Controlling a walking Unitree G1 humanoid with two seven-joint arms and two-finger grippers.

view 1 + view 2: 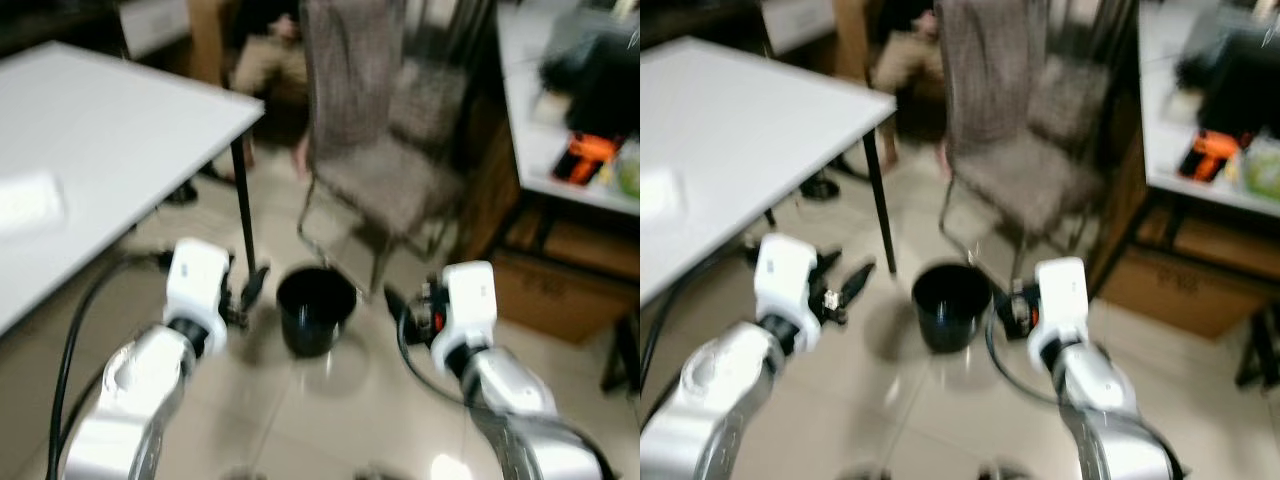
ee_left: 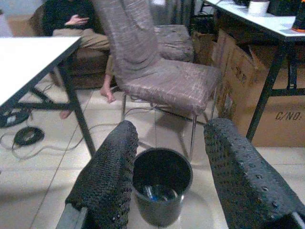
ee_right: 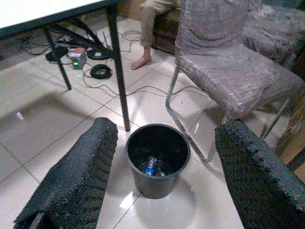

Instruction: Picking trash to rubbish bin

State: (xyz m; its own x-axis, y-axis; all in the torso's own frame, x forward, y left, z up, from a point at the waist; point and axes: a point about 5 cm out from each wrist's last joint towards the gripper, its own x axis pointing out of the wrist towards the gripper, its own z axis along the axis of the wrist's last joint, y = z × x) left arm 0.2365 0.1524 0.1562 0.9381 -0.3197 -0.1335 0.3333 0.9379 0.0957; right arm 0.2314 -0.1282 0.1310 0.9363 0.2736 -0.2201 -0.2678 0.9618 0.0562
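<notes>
Our two silver forearms fill the bottom of the head views, and between them, a little ahead on the pale tiled floor, stands the black rubbish bin, upright with its round mouth open to us. We hold the left gripper to the bin's left and the right gripper to its right, both pointed forward and down, so the bin lies straight ahead between each pair of fingers; both pairs are spread wide and neither holds anything. Neither arm is clearly nearer, as the bin sits almost midway, though in the left eye view the left fingers end just beside its rim. Being round, the bin has no long axis to line up with; what matters is its open top, which faces up. At its bottom we make out a few pieces of trash, something bluish and something clear (too small to name). Our judgement is that some rubbish is already in, and the next move calls for finding another piece to pick up. Outward from the bin, a black table leg stands just behind it to the left, under the white table; a grey upholstered chair stands behind to the right, with a seated person's legs beyond, cables on the tiles, and cardboard boxes under a second table.
</notes>
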